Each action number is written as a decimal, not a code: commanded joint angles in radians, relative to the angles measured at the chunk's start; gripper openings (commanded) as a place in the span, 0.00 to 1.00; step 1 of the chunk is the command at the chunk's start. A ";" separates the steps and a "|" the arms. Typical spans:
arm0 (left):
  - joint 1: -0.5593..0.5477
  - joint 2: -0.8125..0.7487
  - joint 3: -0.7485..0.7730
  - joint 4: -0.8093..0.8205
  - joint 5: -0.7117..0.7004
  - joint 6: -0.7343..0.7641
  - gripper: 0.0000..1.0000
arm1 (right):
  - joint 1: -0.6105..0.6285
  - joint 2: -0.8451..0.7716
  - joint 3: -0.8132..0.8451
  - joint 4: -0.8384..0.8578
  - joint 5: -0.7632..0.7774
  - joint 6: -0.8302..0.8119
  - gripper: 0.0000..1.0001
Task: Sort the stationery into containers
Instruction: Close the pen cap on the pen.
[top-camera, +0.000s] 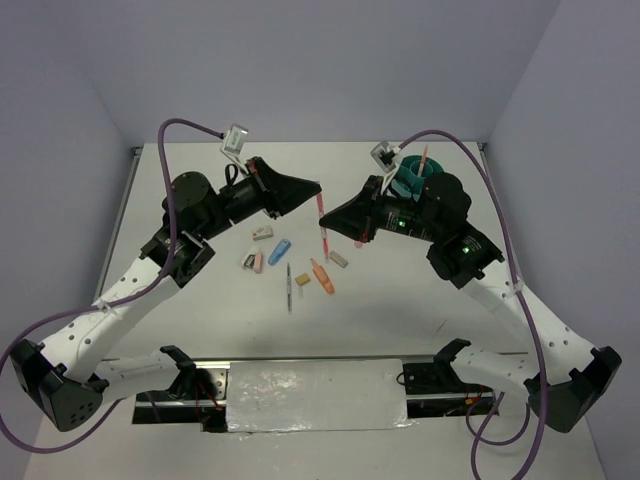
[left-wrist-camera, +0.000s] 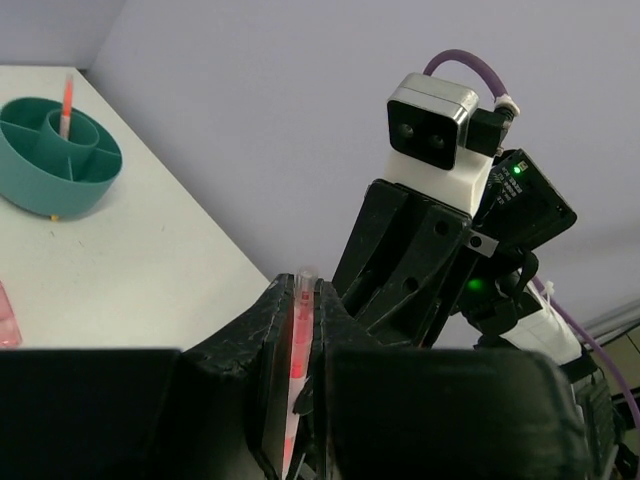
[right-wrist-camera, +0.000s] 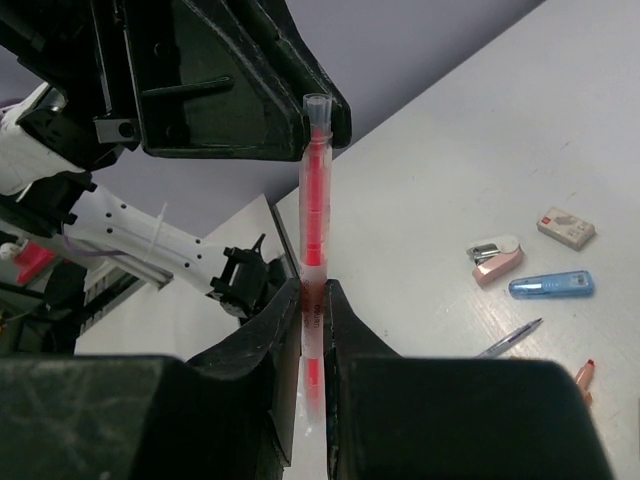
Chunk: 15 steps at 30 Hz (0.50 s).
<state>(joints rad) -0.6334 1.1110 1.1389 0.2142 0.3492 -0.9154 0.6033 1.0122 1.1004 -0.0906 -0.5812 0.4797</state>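
Above the middle of the worktop (top-camera: 200, 330), the right end effector (right-wrist-camera: 312, 292) is clamped on the near part of the pink pen (right-wrist-camera: 315, 190), whose long axis runs toward the far edge, and the left end effector (left-wrist-camera: 303, 292) clamps its far, clear-tipped end.

A white table (top-camera: 200, 310) is spread beneath the left gripper (top-camera: 319, 195). It is enclosed by plain pale lilac walls (top-camera: 320, 60), one set beyond the gripper and one to each side. A metal strip (top-camera: 123, 200) is fitted along the table edge far to its left. Soft, even light is cast; only faint shadows are thrown.
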 joint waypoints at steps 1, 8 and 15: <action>-0.025 -0.008 0.018 -0.047 0.080 0.032 0.13 | -0.016 0.034 0.101 0.138 0.006 -0.062 0.00; -0.023 0.026 0.134 -0.180 0.030 0.122 0.44 | -0.013 0.032 0.058 0.124 -0.020 -0.059 0.00; -0.022 0.055 0.137 -0.157 0.050 0.115 0.29 | -0.010 0.031 0.055 0.132 -0.017 -0.052 0.00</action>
<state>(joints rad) -0.6514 1.1629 1.2415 0.0387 0.3706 -0.8211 0.5957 1.0519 1.1229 -0.0246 -0.5968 0.4397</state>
